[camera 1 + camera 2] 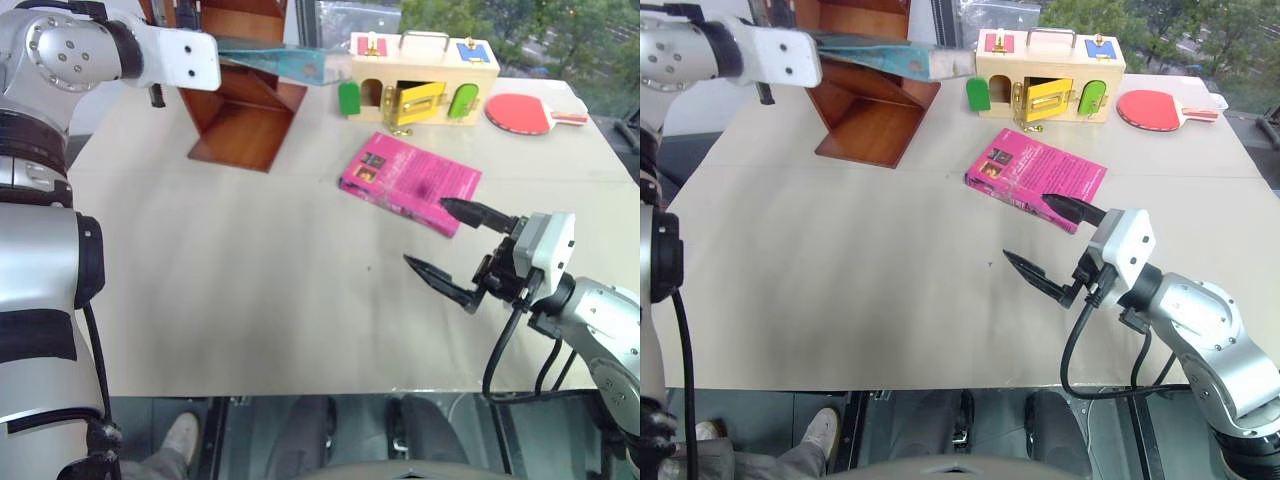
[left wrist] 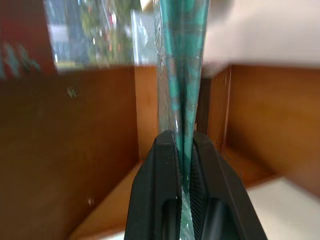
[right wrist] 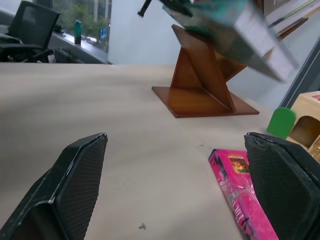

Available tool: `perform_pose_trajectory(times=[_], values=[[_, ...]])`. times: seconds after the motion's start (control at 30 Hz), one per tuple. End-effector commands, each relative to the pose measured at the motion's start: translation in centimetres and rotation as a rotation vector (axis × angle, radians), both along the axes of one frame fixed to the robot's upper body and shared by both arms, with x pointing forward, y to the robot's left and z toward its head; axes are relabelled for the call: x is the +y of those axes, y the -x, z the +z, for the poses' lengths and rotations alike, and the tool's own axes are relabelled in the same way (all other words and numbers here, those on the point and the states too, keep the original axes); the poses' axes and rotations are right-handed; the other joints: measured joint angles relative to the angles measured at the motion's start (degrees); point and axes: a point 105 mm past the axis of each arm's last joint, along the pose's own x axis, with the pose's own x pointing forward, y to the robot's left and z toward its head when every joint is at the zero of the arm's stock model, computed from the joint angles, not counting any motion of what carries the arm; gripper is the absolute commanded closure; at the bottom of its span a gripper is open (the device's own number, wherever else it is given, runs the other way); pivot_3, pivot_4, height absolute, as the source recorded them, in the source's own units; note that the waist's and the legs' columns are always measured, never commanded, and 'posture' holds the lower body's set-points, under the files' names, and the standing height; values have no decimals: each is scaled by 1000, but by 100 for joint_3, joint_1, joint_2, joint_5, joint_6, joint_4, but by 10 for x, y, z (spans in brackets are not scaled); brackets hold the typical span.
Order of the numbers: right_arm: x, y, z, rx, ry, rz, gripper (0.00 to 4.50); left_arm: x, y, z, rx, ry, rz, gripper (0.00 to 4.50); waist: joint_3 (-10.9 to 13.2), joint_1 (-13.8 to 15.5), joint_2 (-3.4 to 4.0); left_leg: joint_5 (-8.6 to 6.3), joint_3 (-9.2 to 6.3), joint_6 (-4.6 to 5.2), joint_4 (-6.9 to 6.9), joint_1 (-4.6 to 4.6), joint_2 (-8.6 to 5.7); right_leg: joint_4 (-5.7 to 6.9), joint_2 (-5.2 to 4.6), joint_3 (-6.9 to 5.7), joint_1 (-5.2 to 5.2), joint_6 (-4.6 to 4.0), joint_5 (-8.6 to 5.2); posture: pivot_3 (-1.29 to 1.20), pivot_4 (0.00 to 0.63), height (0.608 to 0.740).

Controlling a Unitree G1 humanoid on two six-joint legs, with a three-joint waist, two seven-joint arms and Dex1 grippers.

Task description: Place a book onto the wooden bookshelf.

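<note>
The teal-green book (image 1: 285, 62) hangs in the air at the far left of the table, edge-on, and juts out to the right in front of the reddish-brown wooden bookshelf (image 1: 245, 115). My left gripper (image 2: 183, 145) is shut on the book's edge, and the shelf's slanted boards (image 2: 65, 150) lie close behind it. Over the table's near right part, my right gripper (image 1: 425, 233) stands open and holds nothing. It is just this side of a magenta-pink book (image 1: 410, 180) and points toward the shelf (image 3: 200, 80).
A pale wooden box with coloured doors (image 1: 425, 80) stands at the back, with a red table-tennis paddle (image 1: 525, 112) to its right. The magenta book lies flat mid-right. The beige table (image 1: 250, 300) stretches bare across the middle and left front. A person's shoe (image 1: 180, 440) shows below the front edge.
</note>
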Motion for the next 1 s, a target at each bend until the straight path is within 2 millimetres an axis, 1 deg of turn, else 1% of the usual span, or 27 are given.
perform_pose_trajectory(times=[0.03,0.1,0.23,0.27,0.3,0.37,0.47,0.5,0.6,0.67,0.73,0.77,0.8,0.83,0.87,0.9,0.93,0.97,1.0], values=[[3,3,16,-67,-37,25,0,12,0,27,-120,3,82,4487,4,-2,-2,0,0,0,-1,-1,0,-1,0,-3,0,1,-1,0,150,740],[4,3,19,-76,-51,26,0,13,-1,29,-131,-1,105,4487,4,-3,-2,0,-1,-1,-1,-3,0,-1,-1,-5,-2,1,-1,0,150,740],[5,5,19,-79,-60,23,0,23,-3,34,-141,5,177,4487,5,2,-3,0,-2,-1,-1,-4,0,-1,-3,-9,-1,2,-1,0,150,740],[5,5,19,-79,-61,21,0,25,-2,34,-141,10,186,3869,5,-2,-3,0,-2,-1,0,-4,0,-1,-4,-9,-1,2,-1,0,150,740],[5,6,19,-78,-63,17,0,27,-2,35,-136,23,194,3631,5,-6,-3,0,-1,-1,0,-4,0,0,-5,-8,-1,2,-1,0,150,740],[4,7,18,-76,-70,8,0,30,1,37,-141,46,195,2829,5,-32,-3,0,0,-1,0,-3,0,2,-5,-8,-2,2,-1,0,150,740],[4,9,18,-74,-76,1,0,30,7,42,-146,120,145,1233,5,-48,-3,0,0,-1,-1,-3,2,4,-5,-9,-5,2,-1,0,150,740],[3,9,18,-73,-76,0,0,29,11,43,-144,129,110,896,5,-52,-3,0,-1,-1,0,-3,2,5,-5,-9,-5,2,-1,0,150,740],[2,10,18,-73,-74,-1,0,20,27,49,-110,290,-54,896,5,-58,-3,0,2,-1,1,-3,2,5,-10,-9,-5,2,-1,0,150,740],[1,10,18,-71,-72,0,0,14,40,48,-45,409,-192,896,4,-61,-2,0,4,-1,2,-2,1,7,-12,-8,-4,2,-1,0,150,740],[-1,10,18,-68,-69,1,0,4,51,46,27,510,-350,896,4,-55,-2,1,3,-2,5,0,1,12,-12,-11,-2,1,-1,0,150,740],[-2,9,18,-67,-69,1,0,-5,56,45,70,571,-450,896,4,-50,-1,1,1,-3,11,0,3,19,-11,-15,-3,1,-1,0,150,740],[-3,9,19,-67,-68,0,0,-14,60,43,113,629,-544,1123,4,-21,-1,1,0,-3,13,1,2,22,-12,-15,0,1,-1,0,150,740],[-4,8,20,-67,-69,-1,0,-26,63,37,172,681,-637,1413,4,-3,-1,2,-1,-3,20,1,2,27,-12,-16,1,1,-1,0,150,740],[-5,8,21,-67,-70,-2,0,-37,67,29,221,719,-713,1560,0,5,6,2,-4,-3,24,1,3,30,-13,-19,3,1,-1,0,150,740],[-6,8,23,-68,-73,-2,0,-54,69,20,254,768,-778,2143,0,2,9,1,-5,-3,30,8,3,32,-20,-17,14,1,0,0,150,740],[-7,8,25,-71,-76,-2,0,-73,70,8,296,858,-834,2548,-2,-6,13,1,-11,-3,39,9,3,34,-24,-22,21,1,0,0,150,740],[-8,9,26,-72,-78,-5,0,-90,70,-6,331,916,-852,3106,-1,-2,12,1,-15,-2,43,21,3,35,-35,-16,34,1,1,0,150,740],[-10,10,27,-75,-76,-13,0,-111,65,-23,345,1027,-865,3469,-1,-8,12,1,-20,-2,52,16,3,38,-49,-15,35,1,1,0,150,740]])
